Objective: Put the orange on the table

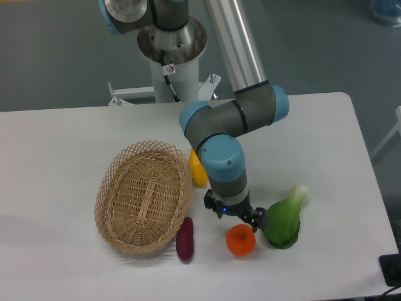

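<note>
White table [56, 138] carrying everything. Orange [240, 241] sitting on the tabletop, right of the wicker basket [143, 195], a dark purple vegetable [185, 239] lying between them. Gripper [241, 221] hanging directly above the orange, fingers seeming spread, not clamping it. Leafy green vegetable [285, 219] lying just right of the orange. Yellow-orange fruit [198, 169] resting against the basket's right rim, partly hidden behind the arm.

text: none legible | sticker on robot base [170, 69]: too small to read
</note>
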You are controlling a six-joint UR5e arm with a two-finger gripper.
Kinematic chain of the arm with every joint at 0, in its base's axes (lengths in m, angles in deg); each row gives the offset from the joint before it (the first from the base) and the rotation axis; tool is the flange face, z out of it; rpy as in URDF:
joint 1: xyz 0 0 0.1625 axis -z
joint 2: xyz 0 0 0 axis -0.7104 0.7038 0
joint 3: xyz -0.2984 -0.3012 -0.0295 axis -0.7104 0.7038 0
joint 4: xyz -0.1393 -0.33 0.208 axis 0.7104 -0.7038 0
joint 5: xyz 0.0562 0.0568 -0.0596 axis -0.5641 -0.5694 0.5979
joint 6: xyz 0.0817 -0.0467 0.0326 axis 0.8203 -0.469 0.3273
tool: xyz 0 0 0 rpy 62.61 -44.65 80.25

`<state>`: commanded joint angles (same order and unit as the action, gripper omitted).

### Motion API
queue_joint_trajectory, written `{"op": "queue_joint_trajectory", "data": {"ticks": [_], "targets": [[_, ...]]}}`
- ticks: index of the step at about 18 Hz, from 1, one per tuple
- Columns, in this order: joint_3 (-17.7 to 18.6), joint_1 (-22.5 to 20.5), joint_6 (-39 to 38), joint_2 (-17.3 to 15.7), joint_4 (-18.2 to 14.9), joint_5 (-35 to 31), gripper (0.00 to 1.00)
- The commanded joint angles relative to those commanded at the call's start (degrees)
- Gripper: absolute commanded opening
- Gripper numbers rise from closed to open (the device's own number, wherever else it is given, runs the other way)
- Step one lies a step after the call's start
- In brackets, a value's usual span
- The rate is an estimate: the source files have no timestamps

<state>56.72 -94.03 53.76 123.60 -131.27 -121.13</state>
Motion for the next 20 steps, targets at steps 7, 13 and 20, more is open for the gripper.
{"op": "queue_joint_trajectory", "data": {"ticks": [7, 13, 20], "targets": [[0.3, -9.1, 12.9, -4.2, -0.7, 1.1, 1.0], [-0.4, -15.2, 20.7, -4.7, -1.3, 6.2, 1.0], [-0.8, -19.5, 27.9, -5.6, -3.8, 10.5, 1.0]]}}
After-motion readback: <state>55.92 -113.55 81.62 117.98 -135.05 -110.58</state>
